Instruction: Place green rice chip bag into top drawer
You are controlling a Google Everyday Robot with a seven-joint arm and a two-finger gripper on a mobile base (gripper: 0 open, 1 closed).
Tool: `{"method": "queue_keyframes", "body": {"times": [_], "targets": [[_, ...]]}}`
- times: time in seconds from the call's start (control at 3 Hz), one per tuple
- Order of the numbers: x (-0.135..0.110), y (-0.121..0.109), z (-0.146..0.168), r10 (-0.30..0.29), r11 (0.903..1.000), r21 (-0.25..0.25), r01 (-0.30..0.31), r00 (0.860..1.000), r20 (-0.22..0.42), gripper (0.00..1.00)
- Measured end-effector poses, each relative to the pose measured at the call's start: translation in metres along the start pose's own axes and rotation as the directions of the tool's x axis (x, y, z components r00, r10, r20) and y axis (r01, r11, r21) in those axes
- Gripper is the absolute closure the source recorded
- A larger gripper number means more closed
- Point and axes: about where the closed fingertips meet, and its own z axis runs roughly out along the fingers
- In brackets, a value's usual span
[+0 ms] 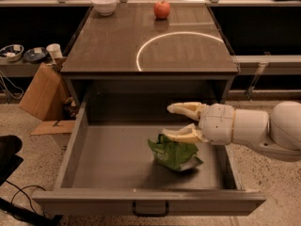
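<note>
The green rice chip bag (175, 154) lies crumpled on the flat grey bottom of the top drawer (113, 159), right of its middle. The drawer is pulled wide open, with its small black handle (150, 209) on the front panel. My gripper (176, 122) comes in from the right on a white arm and hovers just above and behind the bag. Its two pale fingers (184, 108) are spread apart and hold nothing. The lower finger sits close over the bag's top edge.
A red apple (162, 9) and a white bowl (104, 4) stand at the back of the cabinet top (113, 46). A cardboard box (40, 93) leans at the left of the cabinet. Cups and bowls (28, 53) sit on a low shelf at far left.
</note>
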Motion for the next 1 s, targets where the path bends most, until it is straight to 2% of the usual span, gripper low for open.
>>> {"method": "queue_keyframes", "body": {"times": [0.33, 0.67, 1.0], "targets": [[0.0, 0.0, 0.0, 0.0, 1.0, 0.0, 0.0, 1.0, 0.0, 0.0], [0.0, 0.0, 0.0, 0.0, 1.0, 0.0, 0.0, 1.0, 0.0, 0.0], [-0.007, 0.003, 0.014, 0.0, 0.9988, -0.049, 0.002, 0.999, 0.039, 0.0]]}}
